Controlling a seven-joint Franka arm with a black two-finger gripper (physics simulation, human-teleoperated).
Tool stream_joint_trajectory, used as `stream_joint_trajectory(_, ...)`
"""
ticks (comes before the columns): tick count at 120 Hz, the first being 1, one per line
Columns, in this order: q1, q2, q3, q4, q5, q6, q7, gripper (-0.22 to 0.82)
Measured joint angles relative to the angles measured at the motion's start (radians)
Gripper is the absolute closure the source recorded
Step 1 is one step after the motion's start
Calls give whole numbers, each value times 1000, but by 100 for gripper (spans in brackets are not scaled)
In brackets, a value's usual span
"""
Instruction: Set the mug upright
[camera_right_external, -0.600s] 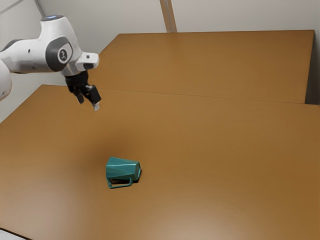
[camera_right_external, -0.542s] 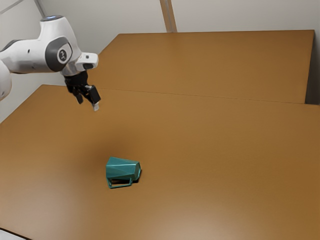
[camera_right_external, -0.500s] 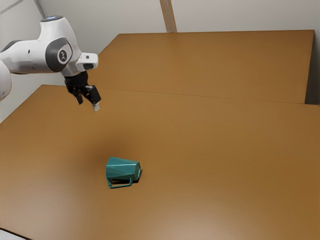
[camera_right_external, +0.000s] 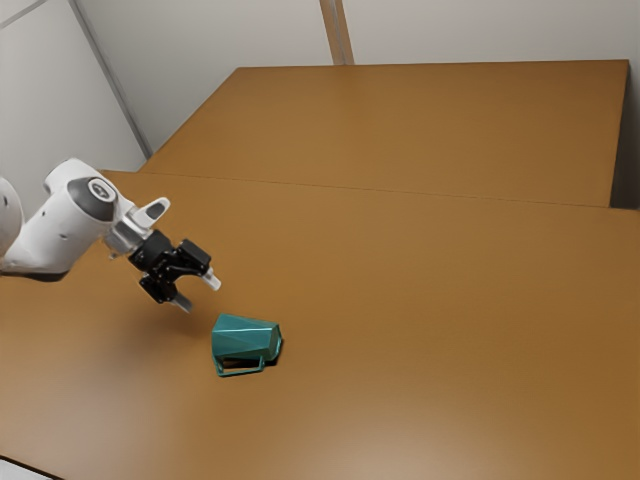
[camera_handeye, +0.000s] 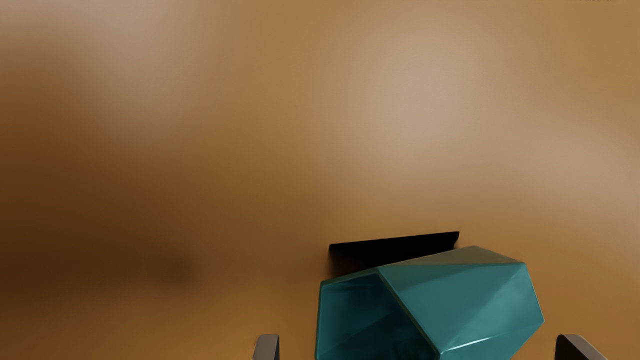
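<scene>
Gripper: black two-finger gripper (camera_right_external: 198, 292) with pale grey tips, tilted down toward the table, near the mug and on its side toward the exterior view's left.
Fingers: spread wide apart, nothing clamped; in the wrist view the blunt, round-cornered fingertips (camera_handeye: 267, 348) stand with a broad gap between them.
Arm: smooth white shell with dark grey joint covers (camera_right_external: 92, 198), reaching in from the exterior view's left.
Mug: teal, faceted mug (camera_right_external: 240, 335), lying on its side on the table; flat angular panels, crisp edges, a soft sheen.
Mouth: angular opening (camera_handeye: 370, 320), dark teal inside, its rim made of straight edges.
Handle: thin, squared teal loop (camera_right_external: 240, 373), seen along the mug's near side in the exterior view.
Shadow: black, hard-edged wedge (camera_handeye: 395, 251) beside the mug.
Table: orange-brown, smooth top (camera_right_external: 450, 300) with blurred glossy highlights and a fine straight seam.
Wall: plain pale grey (camera_right_external: 480, 30), with a brown upright strip (camera_right_external: 337, 30).
</scene>
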Motion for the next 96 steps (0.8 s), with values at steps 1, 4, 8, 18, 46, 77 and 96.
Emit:
stream_joint_trajectory(1,1,0,0,-2,-5,0,2,0)
stream_joint_trajectory(4,6,1,0,-7,-20,1,9,0)
stream_joint_trajectory(8,10,3,0,-14,-38,2,17,0)
stream_joint_trajectory(18,22,15,0,-42,-90,4,42,0)
stream_joint_trajectory(46,31,35,-1,-97,-197,6,104,0)
stream_joint_trajectory(77,5,36,-1,-112,-261,7,156,0)
stream_joint_trajectory(96,-29,36,-3,-111,-290,7,179,0)
